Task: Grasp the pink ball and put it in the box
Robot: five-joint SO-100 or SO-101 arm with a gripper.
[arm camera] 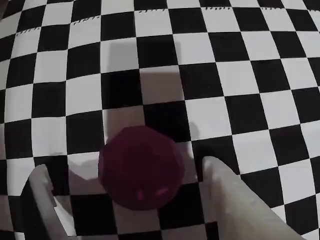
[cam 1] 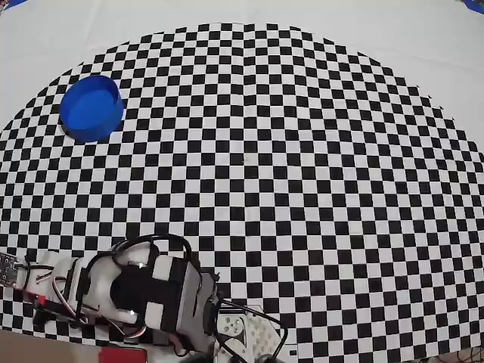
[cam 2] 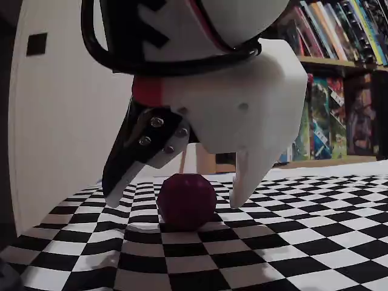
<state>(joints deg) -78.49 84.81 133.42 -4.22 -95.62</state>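
Observation:
The pink ball [arm camera: 141,167] looks dark magenta and rests on the checkered mat; it also shows in the fixed view [cam 2: 186,201]. My gripper [arm camera: 126,167] is open and lowered around the ball, with one white finger [arm camera: 235,200] to its right and the other [arm camera: 40,200] to its left, and a small gap on each side. In the fixed view my gripper [cam 2: 174,202] straddles the ball with its tips near the mat. The box is a round blue container [cam 1: 91,107] at the far left of the overhead view. There the arm [cam 1: 144,295] hides the ball.
The black-and-white checkered mat [cam 1: 302,151] covers the table. A bookshelf [cam 2: 339,73] stands behind the table in the fixed view. Arm cables and base [cam 1: 242,329] sit at the bottom edge of the overhead view.

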